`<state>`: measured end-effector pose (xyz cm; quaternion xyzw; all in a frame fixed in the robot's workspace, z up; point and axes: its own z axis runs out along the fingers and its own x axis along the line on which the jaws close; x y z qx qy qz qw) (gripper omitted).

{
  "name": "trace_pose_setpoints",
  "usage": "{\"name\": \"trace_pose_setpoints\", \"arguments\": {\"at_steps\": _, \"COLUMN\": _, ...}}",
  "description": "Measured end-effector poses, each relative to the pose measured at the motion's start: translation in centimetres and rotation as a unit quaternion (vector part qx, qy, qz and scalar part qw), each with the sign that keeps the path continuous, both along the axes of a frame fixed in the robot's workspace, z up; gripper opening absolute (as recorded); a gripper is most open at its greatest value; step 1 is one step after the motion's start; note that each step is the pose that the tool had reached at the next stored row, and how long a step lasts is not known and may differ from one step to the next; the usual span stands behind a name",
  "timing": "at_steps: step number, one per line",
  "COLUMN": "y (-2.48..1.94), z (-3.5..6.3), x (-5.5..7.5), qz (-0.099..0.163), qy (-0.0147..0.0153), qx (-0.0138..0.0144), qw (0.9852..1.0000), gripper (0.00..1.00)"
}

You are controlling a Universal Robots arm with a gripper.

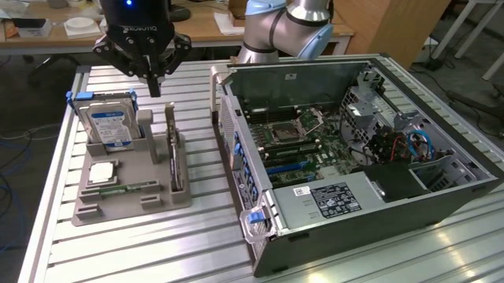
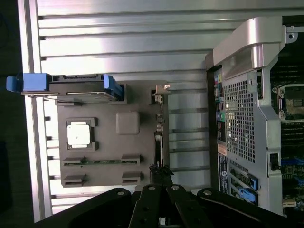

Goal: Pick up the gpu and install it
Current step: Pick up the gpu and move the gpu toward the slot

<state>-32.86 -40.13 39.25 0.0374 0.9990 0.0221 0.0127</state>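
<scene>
As the gpu (image 1: 173,153) stands on edge in the holder (image 1: 118,206), I hover over it, gripper (image 1: 154,87) pinched shut and empty.
Left of centre in the exterior view, its long axis runs from foreground to background. The far end lies just below my tips, slightly toward the frame's right.

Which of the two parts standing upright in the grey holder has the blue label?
The hard drive, the wide silver one; the thin gpu beside it shows none.
</scene>
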Motion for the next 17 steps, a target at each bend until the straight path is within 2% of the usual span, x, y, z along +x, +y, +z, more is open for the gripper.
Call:
{"name": "trace_pose_setpoints", "arguments": {"at_steps": 8, "y": 0.0, "z": 0.0, "x": 0.0, "qz": 0.0, "qy": 0.0, "qx": 0.0, "qw": 1.0, "gripper": 0.11}}
{"name": "trace_pose_setpoints", "arguments": {"at_steps": 10, "y": 0.0, "z": 0.0, "x": 0.0, "qz": 0.0, "qy": 0.0, "qx": 0.0, "qw": 1.0, "gripper": 0.23}}
{"name": "trace_pose_setpoints", "arguments": {"at_steps": 11, "y": 0.0, "z": 0.0, "x": 0.0, "qz": 0.0, "qy": 0.0, "qx": 0.0, "qw": 1.0, "gripper": 0.23}}
{"name": "trace_pose_setpoints", "arguments": {"at_steps": 13, "y": -0.01, "z": 0.0, "x": 0.0, "qz": 0.0, "qy": 0.0, "qx": -0.0005, "qw": 1.0, "gripper": 0.35}}
{"name": "trace_pose_setpoints", "arguments": {"at_steps": 14, "y": 0.0, "z": -0.04, "x": 0.0, "qz": 0.0, "qy": 0.0001, "qx": -0.0018, "qw": 1.0, "gripper": 0.35}}
{"name": "trace_pose_setpoints", "arguments": {"at_steps": 15, "y": 0.0, "z": -0.18, "x": 0.01, "qz": 0.0, "qy": 0.0001, "qx": -0.0037, "qw": 1.0, "gripper": 0.41}}
{"name": "trace_pose_setpoints", "arguments": {"at_steps": 17, "y": 0.0, "z": -0.54, "x": 0.01, "qz": 0.0, "qy": 0.0001, "qx": -0.0038, "qw": 1.0, "gripper": 0.41}}
